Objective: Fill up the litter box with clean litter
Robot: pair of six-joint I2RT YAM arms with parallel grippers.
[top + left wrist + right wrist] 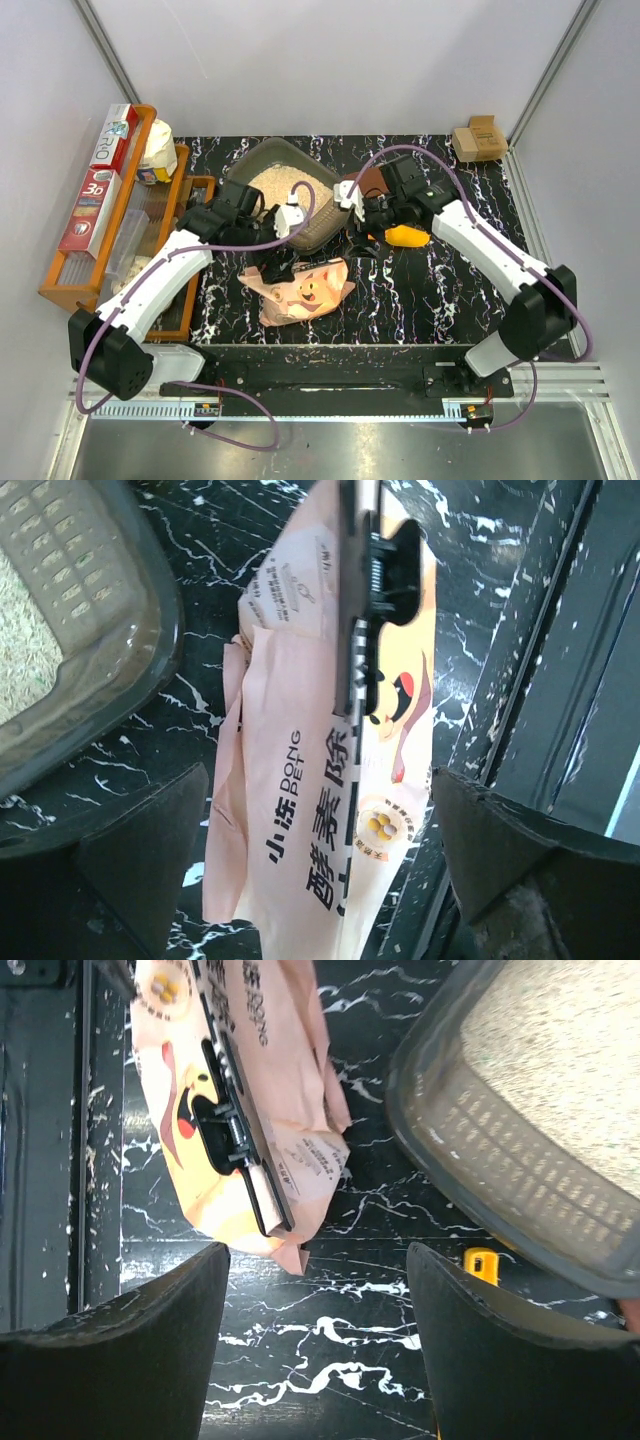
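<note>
Black white-veined tabletop [430,300] beneath the litter box [290,148], pale walls [330,60] around

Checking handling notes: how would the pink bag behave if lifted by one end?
Probably floppy: the pink bag lies creased and flat on the table. Likely light, since it looks nearly emptied. The black clip across one end should keep any leftovers in when it sags.
</note>
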